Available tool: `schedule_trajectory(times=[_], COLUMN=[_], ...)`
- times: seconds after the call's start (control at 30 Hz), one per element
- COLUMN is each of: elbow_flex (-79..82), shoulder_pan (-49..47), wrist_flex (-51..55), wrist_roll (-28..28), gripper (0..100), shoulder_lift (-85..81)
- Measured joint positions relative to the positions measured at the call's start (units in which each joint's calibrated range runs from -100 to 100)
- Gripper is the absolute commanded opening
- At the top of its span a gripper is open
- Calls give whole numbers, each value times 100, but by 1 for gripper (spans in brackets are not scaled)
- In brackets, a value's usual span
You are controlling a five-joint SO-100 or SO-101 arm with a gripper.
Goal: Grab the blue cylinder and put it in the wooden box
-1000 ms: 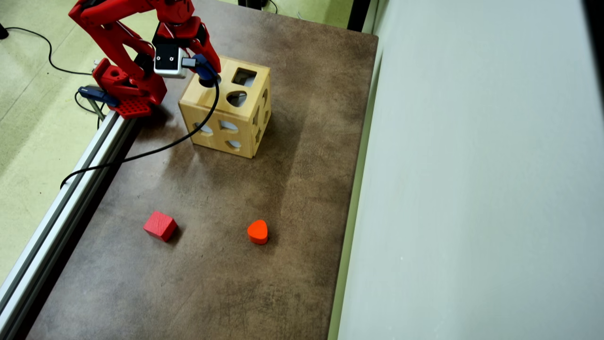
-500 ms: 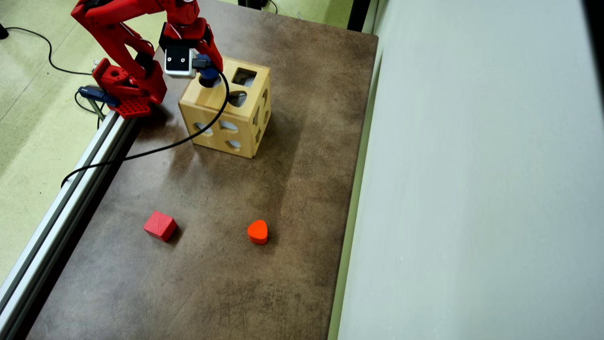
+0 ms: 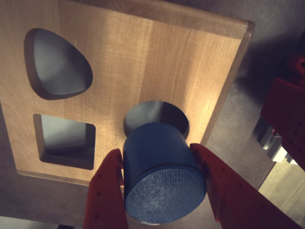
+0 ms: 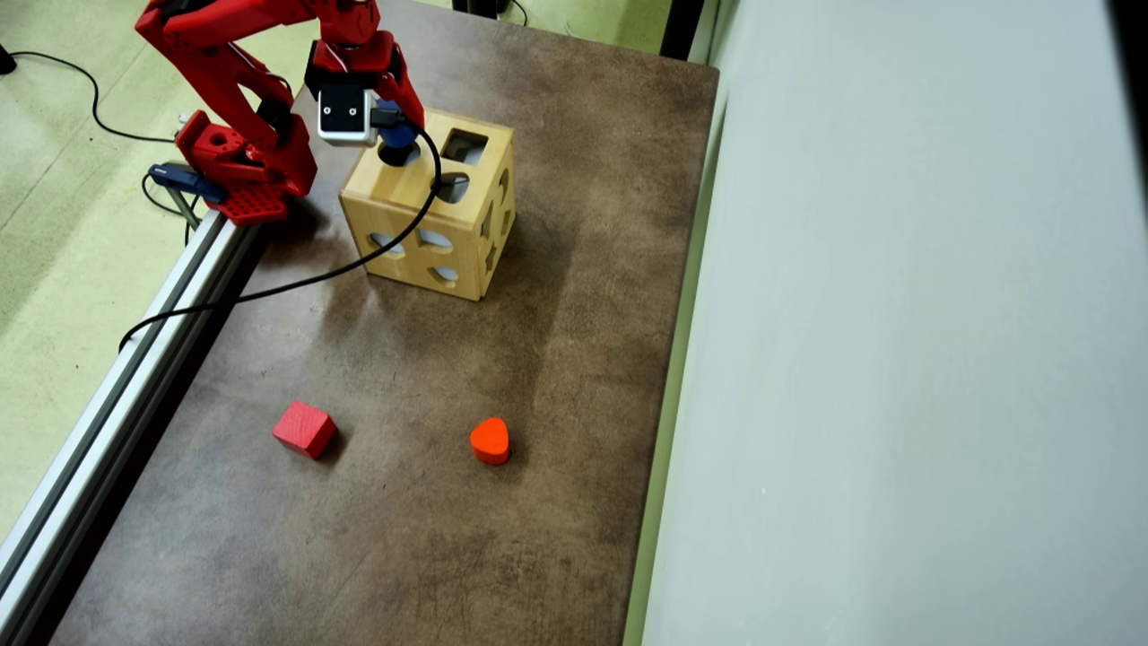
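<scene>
Clamping the curved sides of the blue cylinder (image 3: pixel 163 179), the red gripper (image 3: pixel 159 191) held it at mid-height, its far end at or just inside the round hole (image 3: pixel 157 113) in the top of the wooden box (image 3: pixel 143 62); depth of entry could not be confirmed. The block appeared rigid, light and fairly smooth, so a side grip seemed sound. Count: one blue cylinder, one wooden box, one red cube (image 4: pixel 305 429) and one orange heart block (image 4: pixel 491 440), both lying well apart on the table (image 4: pixel 538 359).
</scene>
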Motion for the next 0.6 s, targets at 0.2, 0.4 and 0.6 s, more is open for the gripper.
schedule_trajectory(times=[0.2,0.4,0.6], elbow_flex=[0,0,0], shoulder_pan=[50,323,331], wrist_flex=[0,0,0], wrist_roll=[0,0,0], gripper=[14,14,14], shoulder_lift=[0,0,0])
